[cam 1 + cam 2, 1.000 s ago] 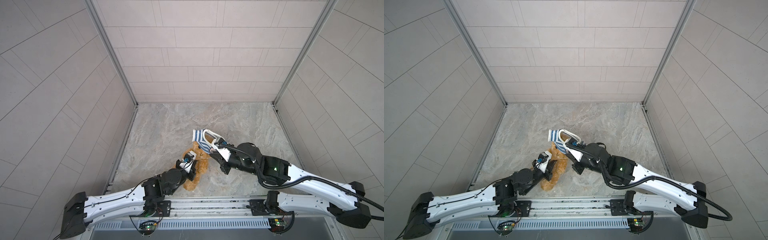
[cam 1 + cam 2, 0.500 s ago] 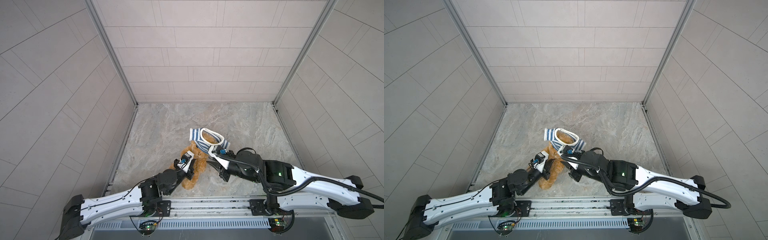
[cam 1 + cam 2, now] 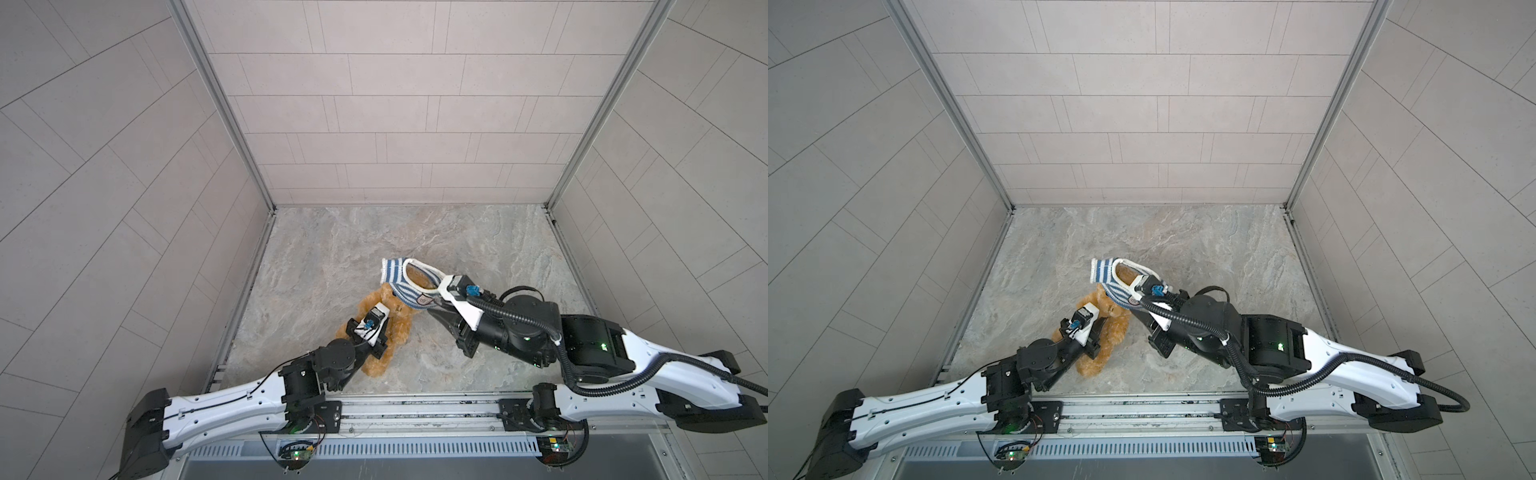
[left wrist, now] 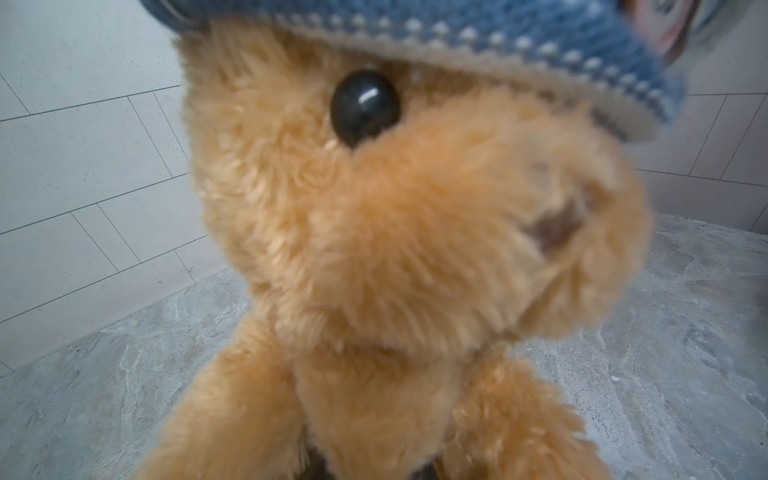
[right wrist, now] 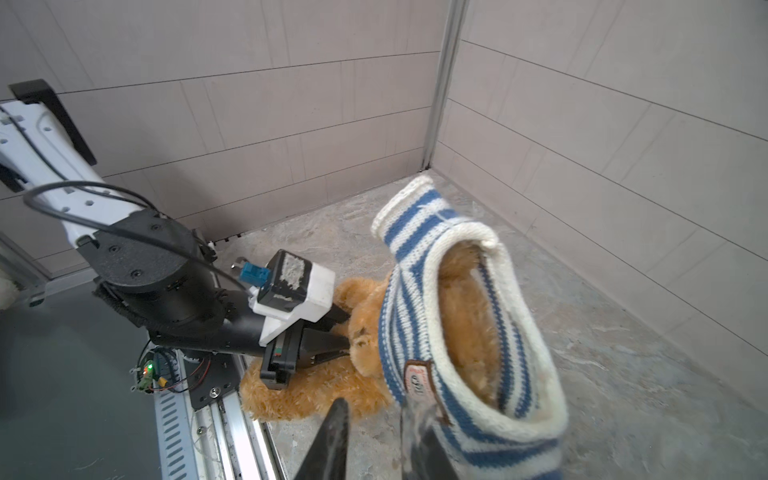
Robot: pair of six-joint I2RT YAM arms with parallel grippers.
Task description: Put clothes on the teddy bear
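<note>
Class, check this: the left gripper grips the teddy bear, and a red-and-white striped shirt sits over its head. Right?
No: the striped shirt is blue and white, as the right wrist view shows. It sits over the head of the teddy bear, which the left gripper grips.

Grey marbled tabletop (image 3: 332, 257), teddy bear (image 3: 398, 326) directly on it

No writing can be made out for certain anywhere. The only label is a small brown-edged badge (image 5: 418, 379) sewn at the hem of the blue-and-white striped shirt (image 5: 415, 291). It carries a few dark marks, but in the right wrist view they are too blurred to read, and in both top views the badge (image 3: 424, 298) is too small.
</note>
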